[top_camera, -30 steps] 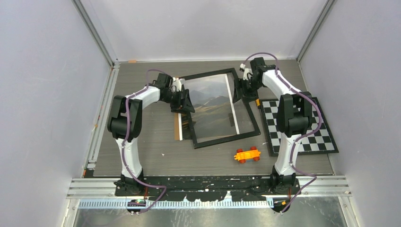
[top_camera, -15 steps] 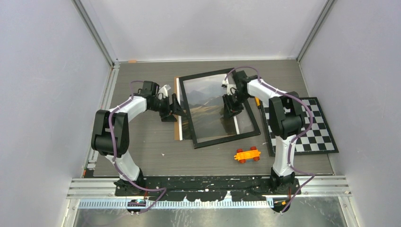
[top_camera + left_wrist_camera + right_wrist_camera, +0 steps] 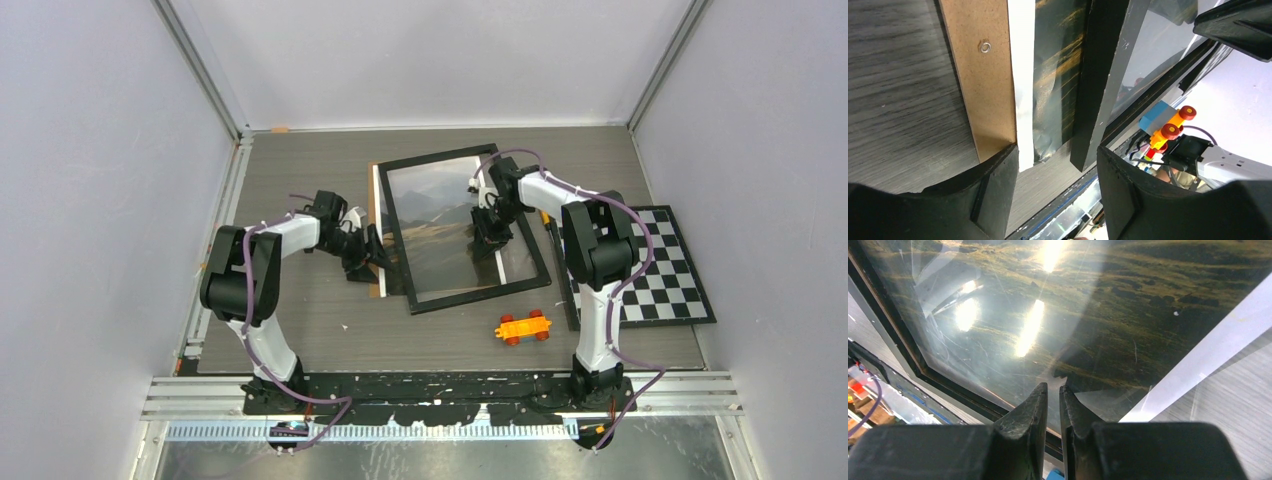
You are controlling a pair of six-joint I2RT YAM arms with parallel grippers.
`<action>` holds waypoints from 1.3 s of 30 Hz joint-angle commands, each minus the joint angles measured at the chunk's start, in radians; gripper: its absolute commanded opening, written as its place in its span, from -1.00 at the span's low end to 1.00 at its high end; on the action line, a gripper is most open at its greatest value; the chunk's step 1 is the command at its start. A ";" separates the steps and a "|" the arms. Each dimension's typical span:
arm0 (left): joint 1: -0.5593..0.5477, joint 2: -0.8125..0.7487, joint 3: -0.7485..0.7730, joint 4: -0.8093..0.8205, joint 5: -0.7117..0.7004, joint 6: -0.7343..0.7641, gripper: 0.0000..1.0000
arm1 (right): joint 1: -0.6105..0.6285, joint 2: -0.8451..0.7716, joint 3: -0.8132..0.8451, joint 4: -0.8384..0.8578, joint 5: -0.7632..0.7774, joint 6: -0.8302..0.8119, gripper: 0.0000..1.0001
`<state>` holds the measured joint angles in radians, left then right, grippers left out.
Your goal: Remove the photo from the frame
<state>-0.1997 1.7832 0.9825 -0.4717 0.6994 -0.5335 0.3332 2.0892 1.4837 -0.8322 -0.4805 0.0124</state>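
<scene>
The black frame [image 3: 478,296] lies flat mid-table, its glass up. The photo [image 3: 440,215] shows through the glass, and its white edge [image 3: 376,200] sticks out past the frame's left side, on top of a brown backing board [image 3: 374,282]. My left gripper [image 3: 373,262] is open at that near-left corner. In the left wrist view its fingers [image 3: 993,185] straddle the board [image 3: 983,90], the photo's white edge [image 3: 1023,100] and the frame's corner [image 3: 1098,75]. My right gripper [image 3: 487,235] is shut, tips down on the glass over the photo [image 3: 1148,315], holding nothing.
An orange toy car [image 3: 523,327] sits near the frame's near-right corner. A black-and-white checkerboard mat [image 3: 660,270] lies at the right. Grey walls enclose the table on three sides.
My left gripper slid nearer along the frame's left side to its near corner and narrowed slightly. My right gripper moved from the frame's far-right corner onto the glass and closed.
</scene>
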 commanded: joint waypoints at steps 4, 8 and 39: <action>-0.017 0.061 -0.047 0.101 0.020 -0.060 0.22 | 0.003 0.081 -0.047 0.042 0.073 0.023 -0.59; -0.017 0.063 -0.066 0.191 0.041 -0.078 0.22 | 0.004 0.075 -0.065 0.053 0.074 0.029 -0.59; 0.096 0.216 0.012 0.615 0.021 -0.232 -0.59 | 0.007 0.101 -0.012 0.038 0.059 0.057 -0.58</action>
<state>-0.1169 1.9659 0.9672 0.1066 0.8158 -0.7776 0.3233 2.1143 1.4948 -0.8394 -0.5201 0.0864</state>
